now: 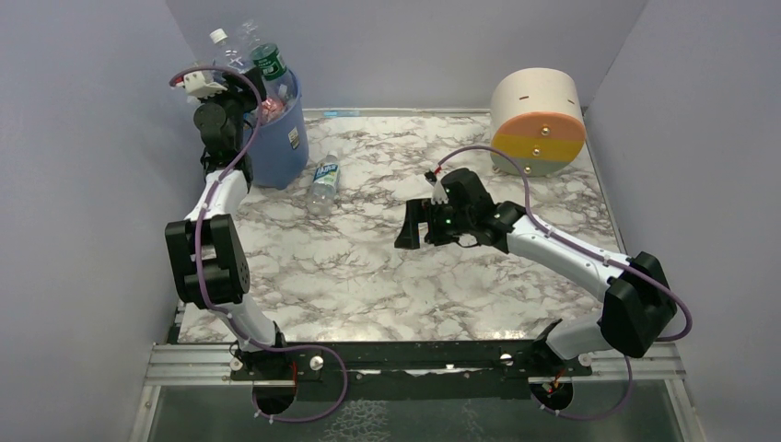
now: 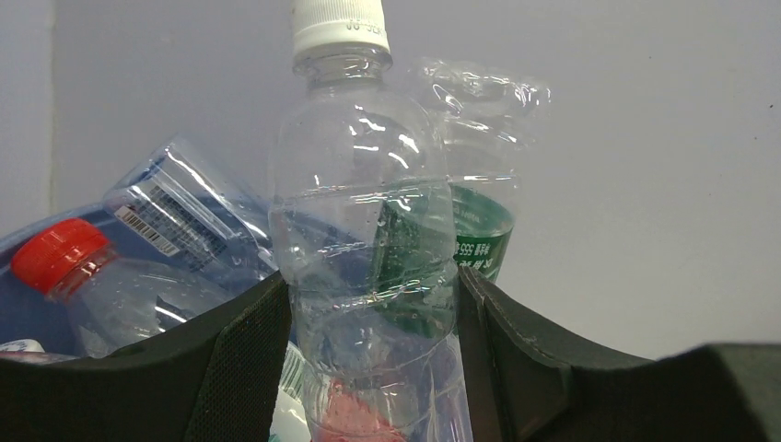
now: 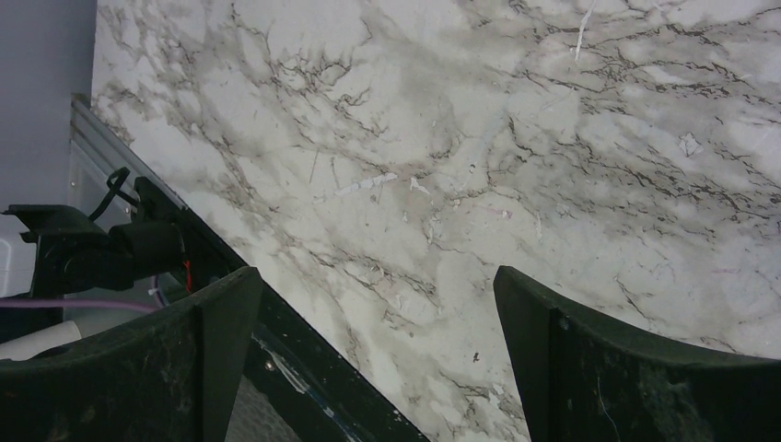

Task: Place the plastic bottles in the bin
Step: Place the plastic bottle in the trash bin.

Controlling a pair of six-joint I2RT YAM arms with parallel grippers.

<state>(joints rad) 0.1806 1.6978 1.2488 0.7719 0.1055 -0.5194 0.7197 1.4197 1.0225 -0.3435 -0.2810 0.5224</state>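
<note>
Showing the whole desk (image 1: 368, 276), only the top view catches the blue bin (image 1: 276, 158) far left and a stray bottle (image 1: 322, 181) lying beside it. Left wrist view: left tool (image 2: 373, 313) grasping a white-capped bottle (image 2: 364, 212) above the red-capped bottle (image 2: 101, 276) inside the bin. Right tool (image 3: 378, 285) released, empty, over the desk.

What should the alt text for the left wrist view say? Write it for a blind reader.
The left gripper holds an upright clear bottle with a white cap. Behind it, a red-capped bottle, a green-labelled bottle and others lie piled in the blue bin, against a grey wall.
</note>
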